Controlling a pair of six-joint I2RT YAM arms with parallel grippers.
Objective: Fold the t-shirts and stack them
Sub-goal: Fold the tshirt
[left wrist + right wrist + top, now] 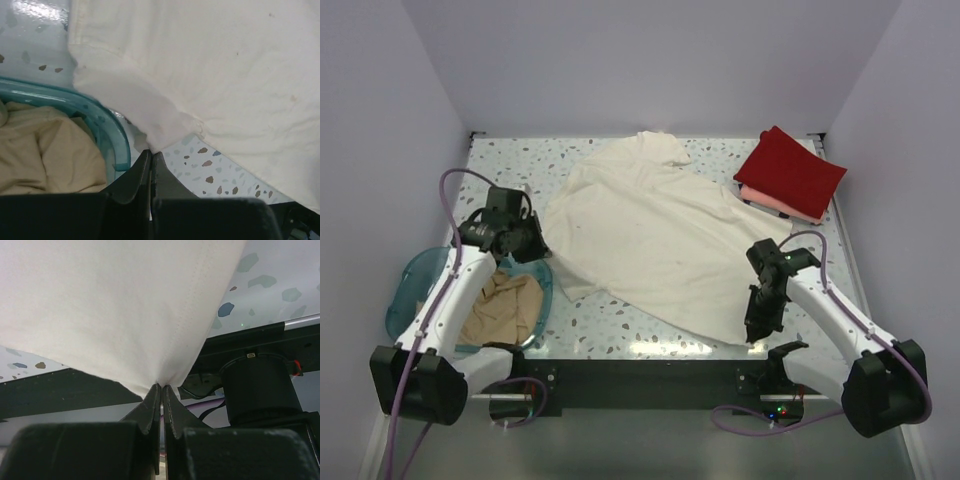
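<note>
At the lower right of the top view, the right claw (161,389) is pressed together, pinching the near corner of the cream-white t-shirt (650,230). At the lower left, the tan-beige t-shirt (505,310) lies crumpled in the blue tub (405,285). Just beyond the tub, the left claw (151,157) is closed on the cream-white t-shirt's left edge. That shirt lies spread over the middle of the speckled worktop (610,325). At the upper right, the folded red t-shirt (790,170) rests on the salmon pink t-shirt (765,198).
</note>
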